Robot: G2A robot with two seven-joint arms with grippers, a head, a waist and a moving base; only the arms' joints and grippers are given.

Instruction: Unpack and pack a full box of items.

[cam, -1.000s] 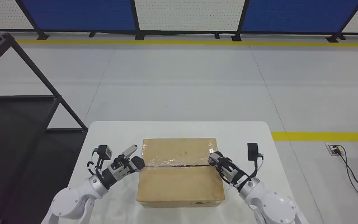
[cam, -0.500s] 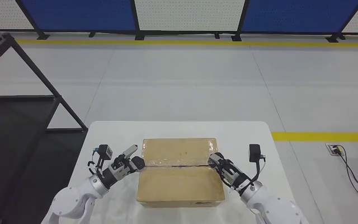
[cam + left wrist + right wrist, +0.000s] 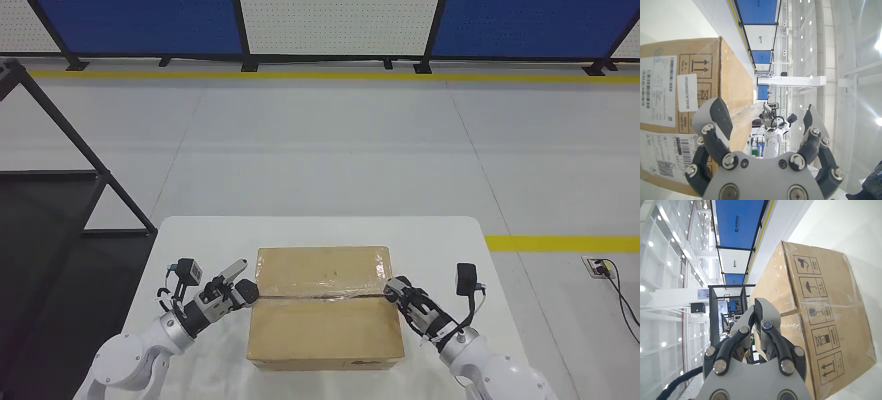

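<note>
A closed brown cardboard box (image 3: pixel 322 325) lies in the middle of the white table (image 3: pixel 200 235), with clear tape (image 3: pixel 320 293) along its top seam. My left gripper (image 3: pixel 240 282) stands open at the box's left end. In the left wrist view one pad (image 3: pixel 721 115) is close to the labelled end of the box (image 3: pixel 677 85), beside a loose strip of tape (image 3: pixel 745 113). My right gripper (image 3: pixel 393 290) is at the box's right end near the seam. In its wrist view the right gripper (image 3: pixel 757 306) is shut just above the box (image 3: pixel 819 313), with the end of the clear tape between its fingers.
The table has bare room behind the box and at both sides. A black metal frame (image 3: pixel 60 150) stands off the table to the left. Blue and white partition panels (image 3: pixel 330 25) line the far side of the floor.
My right gripper has drawn back a little to the right along the box's end, and the box has shifted slightly the same way. The left arm has stayed still.
</note>
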